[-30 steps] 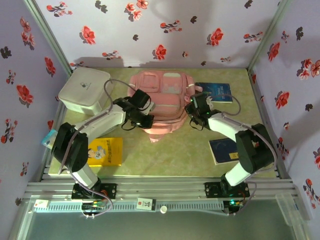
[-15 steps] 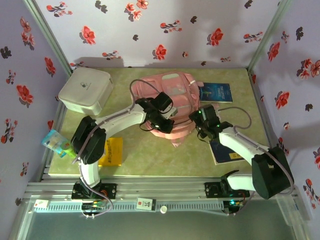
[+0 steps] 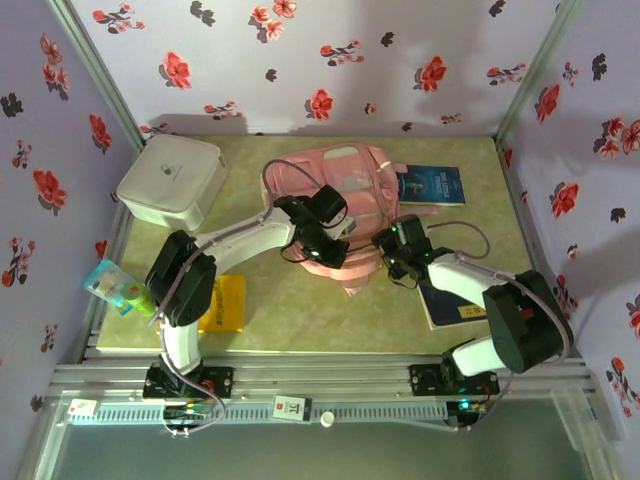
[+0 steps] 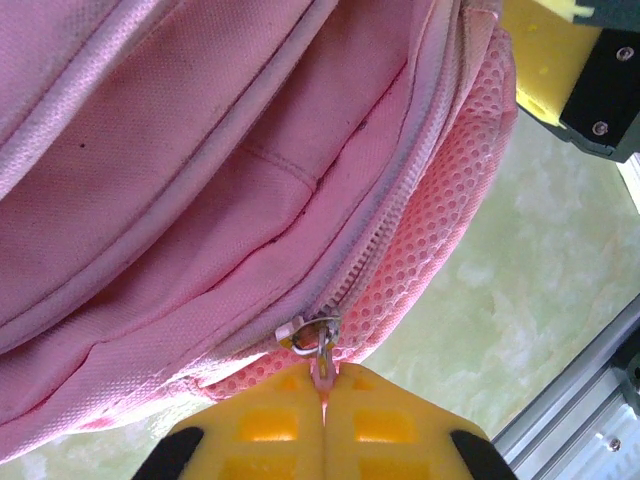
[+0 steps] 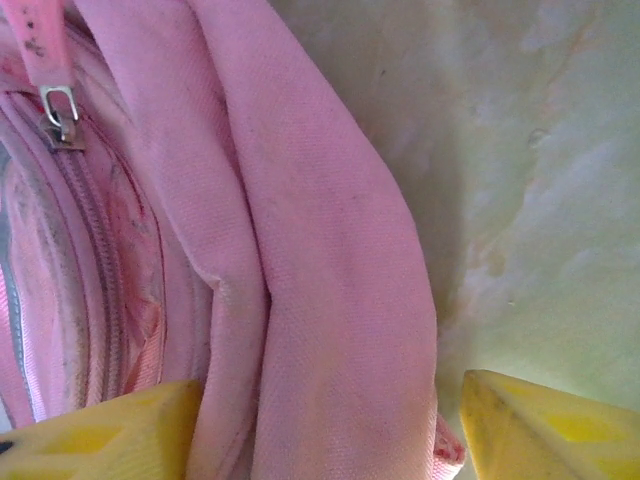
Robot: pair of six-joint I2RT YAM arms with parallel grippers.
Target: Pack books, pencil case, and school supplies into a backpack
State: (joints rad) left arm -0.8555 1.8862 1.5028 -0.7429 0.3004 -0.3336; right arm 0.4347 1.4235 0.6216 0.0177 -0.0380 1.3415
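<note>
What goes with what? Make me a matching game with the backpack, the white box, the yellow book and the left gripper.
Things:
1. backpack
2. white box
3. yellow book
4. left gripper

Matches:
A. shut on the zip pull
B. far left corner of the table
C. pink, in the middle
D. near the left front edge

Pairs: 1-C, 2-B, 3-D, 4-A
</note>
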